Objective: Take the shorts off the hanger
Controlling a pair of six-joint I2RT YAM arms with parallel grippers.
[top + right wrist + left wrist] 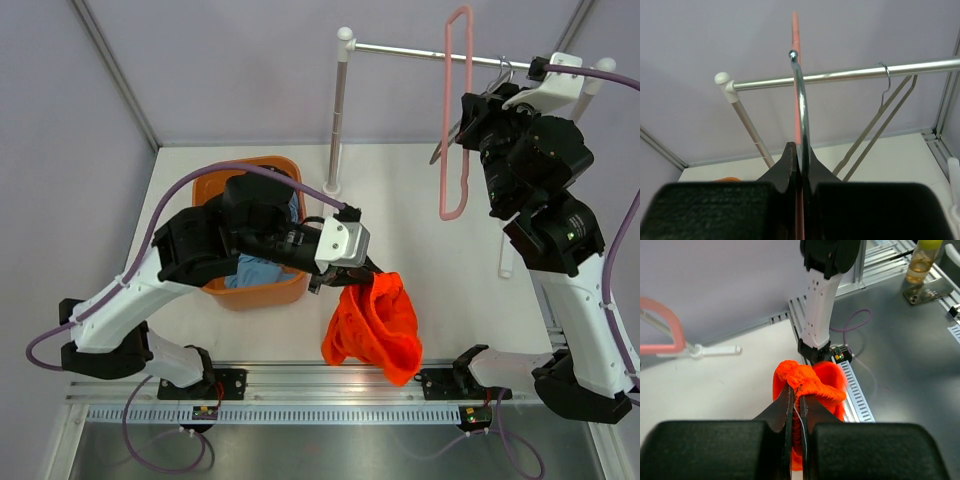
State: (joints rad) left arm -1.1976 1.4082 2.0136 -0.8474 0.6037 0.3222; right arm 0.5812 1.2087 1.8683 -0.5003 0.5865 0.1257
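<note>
Pinching the bright orange fabric shorts (375, 325) beside the orange plastic basket (250, 298), the left pincer (796, 390) probably must next drop them in, while the right pincer (799, 150) clamps the bare pink plastic hanger (795, 30) by its hook.

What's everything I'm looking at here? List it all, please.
rack: one, silver rail, white posts, far side.
orange shorts: one, orange, hanging from left gripper.
blue shorts: one, light blue, in basket.
basket: one, orange, left of rack.
pink hanger: one, pink, at the rail, hook in right gripper.
grey hanger: one, grey, on rail.
bottle: one, yellowish, off the table.
left gripper: black, shut on orange shorts.
right gripper: black, shut on pink hanger.
</note>
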